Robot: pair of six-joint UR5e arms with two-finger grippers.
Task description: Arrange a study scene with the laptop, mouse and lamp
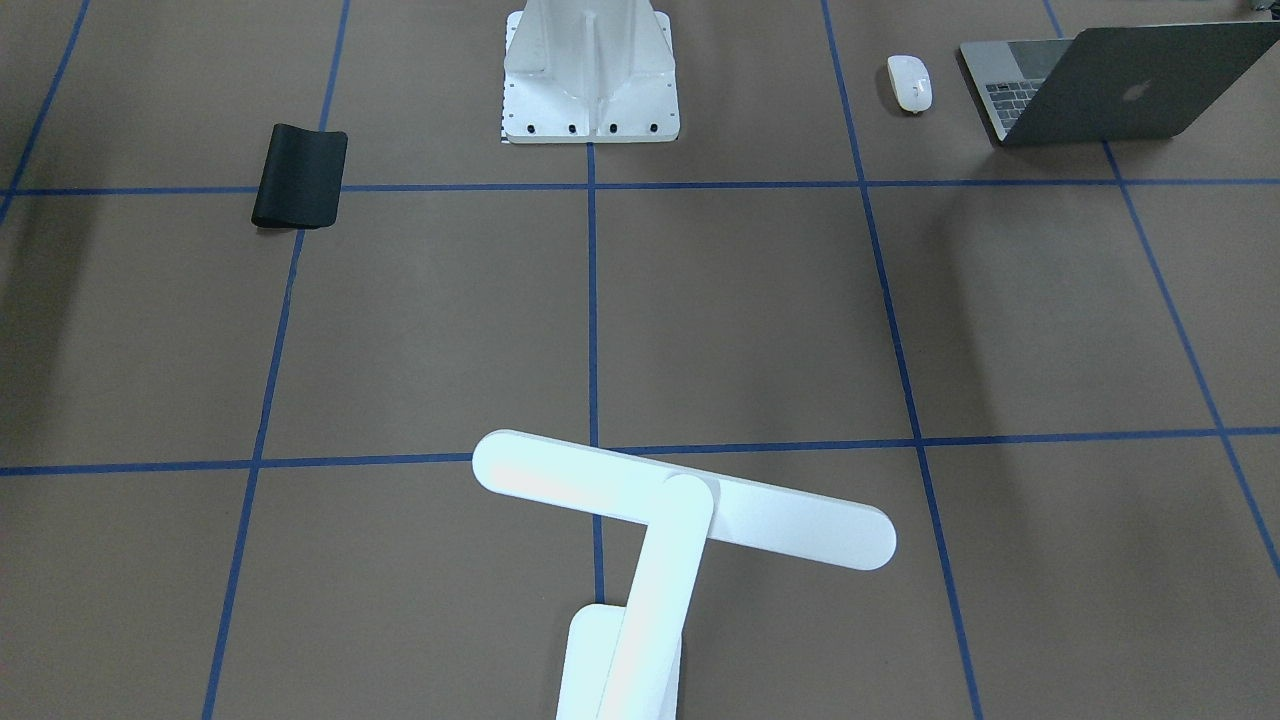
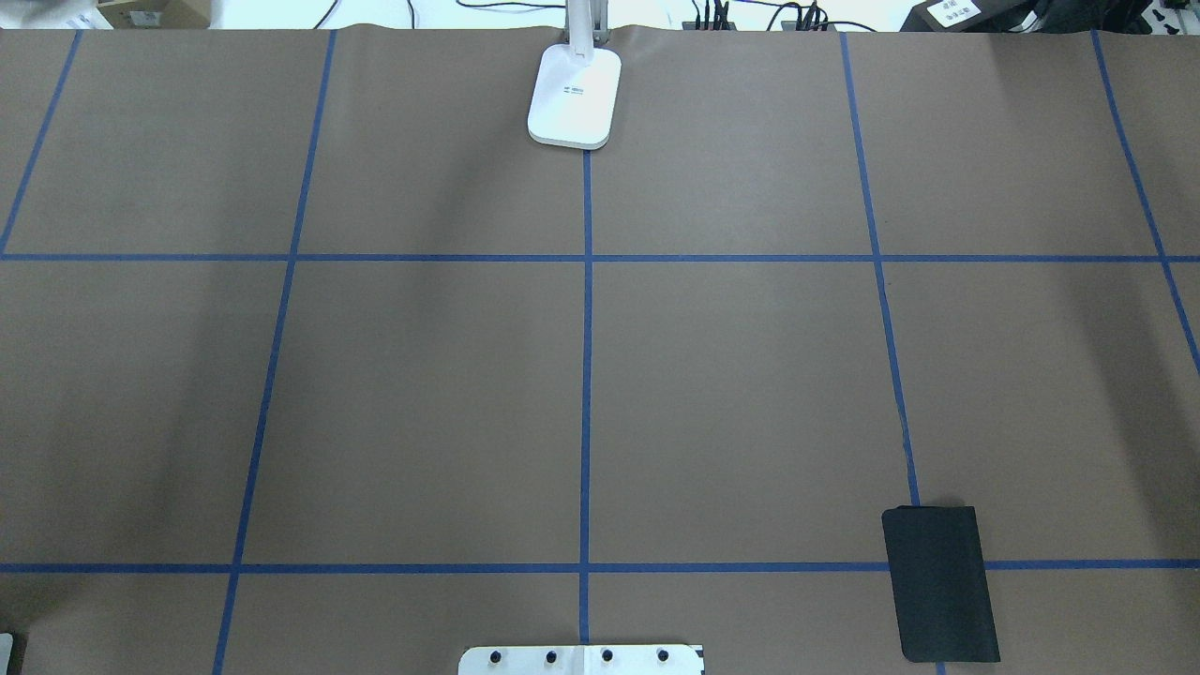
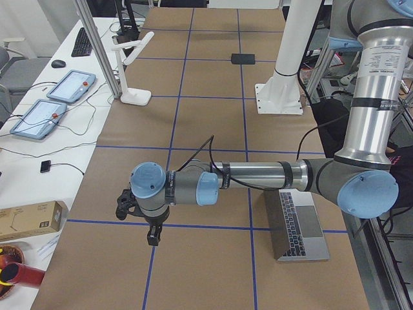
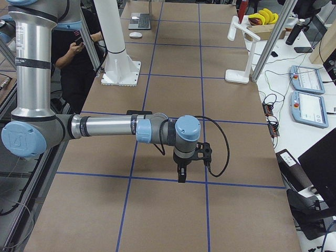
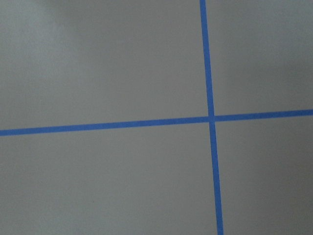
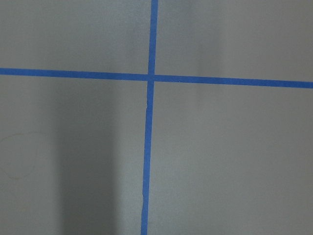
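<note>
The laptop stands open at the table's end on the robot's left, its lid back with the apple logo towards the front-facing camera; it also shows in the left view. The white mouse lies beside it. The white lamp stands upright at the table's far edge, base on the centre line. My left gripper hangs over bare table, away from the laptop. My right gripper hangs over the opposite end. I cannot tell whether either is open or shut. Both wrist views show only brown paper and blue tape.
A black mouse pad lies near the robot on its right. The white ribbed pedestal stands at the robot's side of the table. Operator tables with tablets run along the far edge.
</note>
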